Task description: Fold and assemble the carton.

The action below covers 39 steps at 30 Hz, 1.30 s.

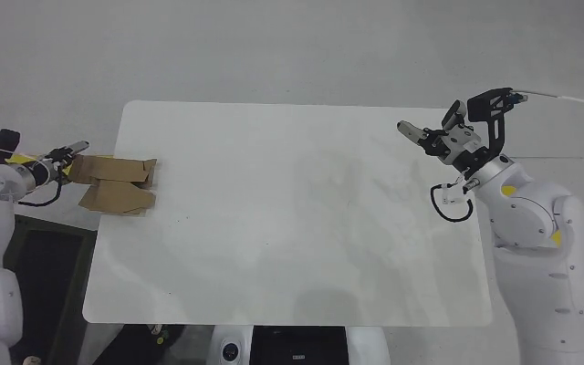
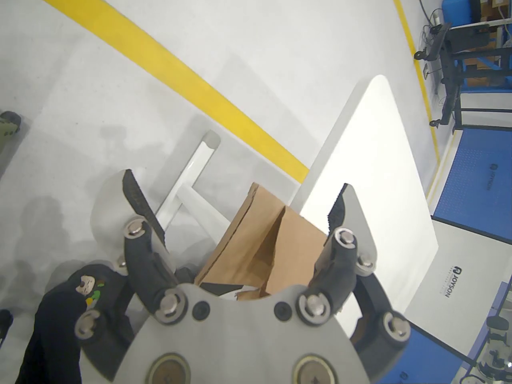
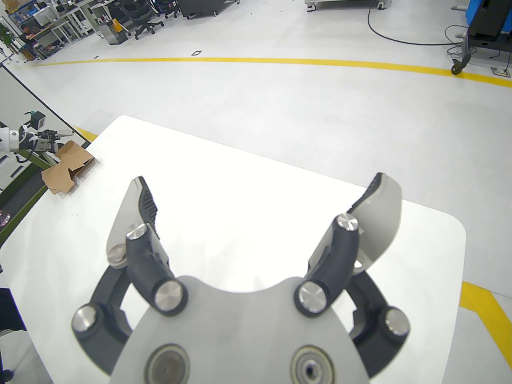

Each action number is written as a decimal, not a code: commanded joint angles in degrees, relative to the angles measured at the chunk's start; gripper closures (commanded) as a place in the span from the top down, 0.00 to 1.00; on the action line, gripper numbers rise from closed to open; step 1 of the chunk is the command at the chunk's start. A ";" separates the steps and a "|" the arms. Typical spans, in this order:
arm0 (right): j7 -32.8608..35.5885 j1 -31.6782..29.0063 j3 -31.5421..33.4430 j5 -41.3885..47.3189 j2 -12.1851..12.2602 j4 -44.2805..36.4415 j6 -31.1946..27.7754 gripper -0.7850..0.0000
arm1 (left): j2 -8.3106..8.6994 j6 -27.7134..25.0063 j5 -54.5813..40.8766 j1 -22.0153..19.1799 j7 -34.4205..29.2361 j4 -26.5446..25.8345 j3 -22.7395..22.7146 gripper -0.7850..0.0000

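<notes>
Brown cardboard, the carton [image 1: 115,183] is lying flattened and partly folded at the left edge of the white worktop [image 1: 301,228], close to the far left corner. Its inner end is resting on the worktop while its outer half is sticking out past the edge over the floor. Two folded layers are showing side by side, and one flap is gaping open along a crease.

The left claw [image 2: 236,185] is hanging just off that left edge, at the carton's outer end. Its fingers [image 2: 138,201] are standing wide apart, and the cardboard is lying below them, not yet in the gap between them. Neither ribbed pad is pressing on it.

The right claw [image 3: 258,189] is hovering at the opposite side, above the right edge of the worktop near the far right corner, well apart from the carton. It is also spread wide and gripping nothing, with its tips pointing across the worktop towards the carton.

A yellow line [image 2: 160,69] is running across the grey floor beyond the worktop
</notes>
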 commanded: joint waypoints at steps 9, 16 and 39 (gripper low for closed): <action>0.00 0.00 0.00 0.00 0.00 0.00 0.00 1.00 | 0.27 1.11 -1.68 1.00 -3.93 -0.10 -0.45 0.31; 0.00 0.00 0.00 0.00 0.00 0.00 0.00 1.00 | 0.59 -0.10 -3.94 1.46 -5.45 -0.28 -1.33 0.00; 0.00 0.00 0.00 0.00 0.00 0.00 0.00 1.00 | -0.43 -12.49 -22.88 -4.40 -13.42 -10.40 -5.96 0.00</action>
